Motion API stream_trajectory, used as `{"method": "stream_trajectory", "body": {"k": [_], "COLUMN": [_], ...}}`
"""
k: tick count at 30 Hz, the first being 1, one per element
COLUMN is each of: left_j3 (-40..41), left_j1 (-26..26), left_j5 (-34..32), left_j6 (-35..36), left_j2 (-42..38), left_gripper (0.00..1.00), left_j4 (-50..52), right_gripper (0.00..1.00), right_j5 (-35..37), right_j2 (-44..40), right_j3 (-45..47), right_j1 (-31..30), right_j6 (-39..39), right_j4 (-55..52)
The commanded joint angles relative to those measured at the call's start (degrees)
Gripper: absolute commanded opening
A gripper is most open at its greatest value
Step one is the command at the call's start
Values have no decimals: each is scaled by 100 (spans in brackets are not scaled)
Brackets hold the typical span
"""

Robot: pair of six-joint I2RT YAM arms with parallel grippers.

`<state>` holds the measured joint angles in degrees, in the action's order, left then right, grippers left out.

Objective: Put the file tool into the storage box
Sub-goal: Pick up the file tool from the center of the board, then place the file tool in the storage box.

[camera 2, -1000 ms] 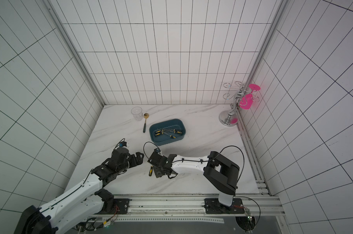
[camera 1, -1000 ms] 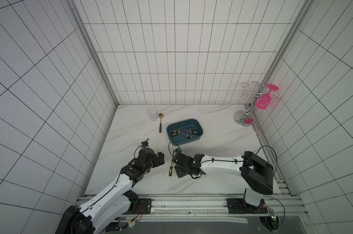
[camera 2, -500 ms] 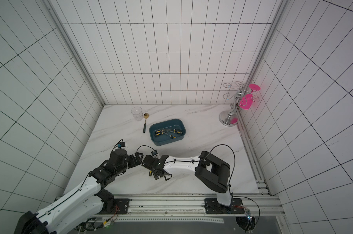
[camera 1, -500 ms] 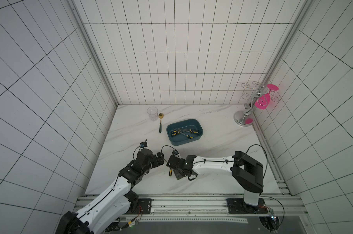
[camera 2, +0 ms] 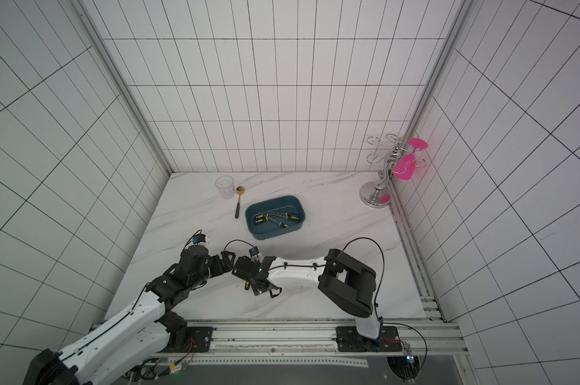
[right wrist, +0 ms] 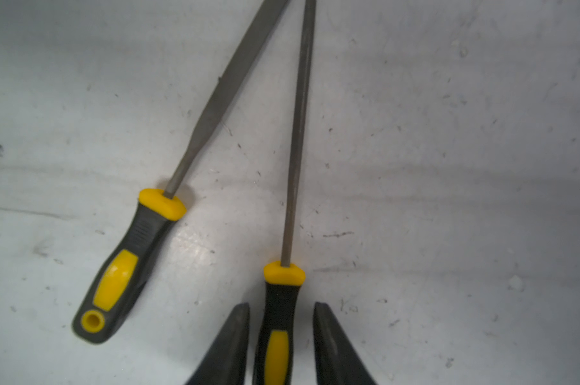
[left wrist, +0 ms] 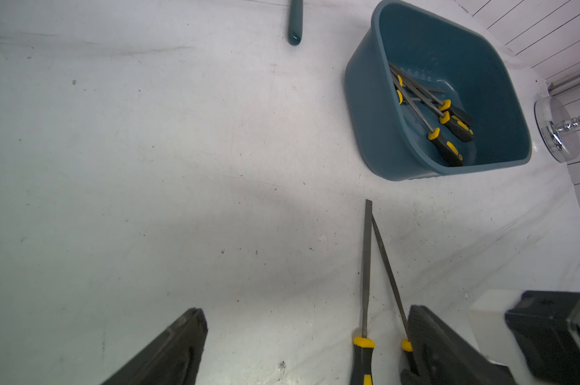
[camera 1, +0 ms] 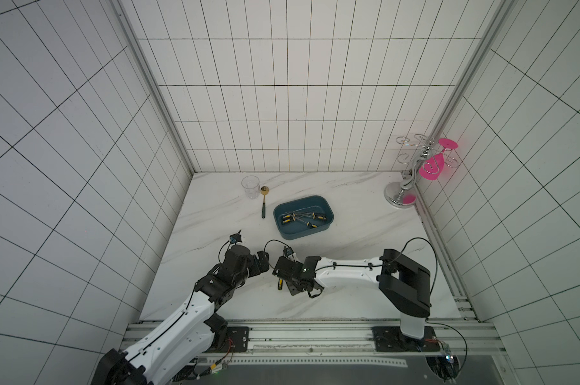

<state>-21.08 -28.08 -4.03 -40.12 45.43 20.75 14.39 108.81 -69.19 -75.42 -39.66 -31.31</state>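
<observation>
Two steel files with yellow-and-black handles lie on the white marble table point(camera 1: 348, 226), short of the dark teal-blue storage box point(camera 1: 300, 235), which already contains at least four more files point(left wrist: 445, 146). The right gripper point(right wrist: 282, 306) has its fingers point(right wrist: 235, 333) straddling the slender file point(right wrist: 298, 133) at the handle, with slim gaps on both sides. The flat file point(right wrist: 132, 260) rests just beside it. The left gripper point(left wrist: 305, 310) is nearby, fingers spread wide. One clear glass point(camera 1: 250, 186), one gold spoon point(camera 1: 264, 203) and one chrome rack point(camera 1: 402, 196) stand farther back.
</observation>
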Motion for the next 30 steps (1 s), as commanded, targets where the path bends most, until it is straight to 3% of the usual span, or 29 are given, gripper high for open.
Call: {"method": "stream_trajectory", "body": {"k": [1,8,16,21,24,30], "left_j3": [58,65,34,34,39,10], "left_j1": [13,7,4,4,4,4], "left_j5": [-8,76,113,114,124,159], "left_j6": [-14,39,65,61,66,105], "left_j2": [-79,5,53,8,1,18], "left_gripper": [98,98,98,98,98,98], "left_j4": [-27,-98,-98,-89,-85,-127], "right_gripper": [26,13,7,8,10,14], "right_j5": [206,534,980,1013,810,-306], "right_j2": [-134,-600,-1153,-2003,-2694,-4012], "right_j3": [235,540,786,1122,1372,1632], "right_j1": [-50,-43,-11,57,230,866], "right_j6": [-75,-62,474,1207,1824,3207], "right_j4": [-104,-120,-542,-552,-425,-12]}}
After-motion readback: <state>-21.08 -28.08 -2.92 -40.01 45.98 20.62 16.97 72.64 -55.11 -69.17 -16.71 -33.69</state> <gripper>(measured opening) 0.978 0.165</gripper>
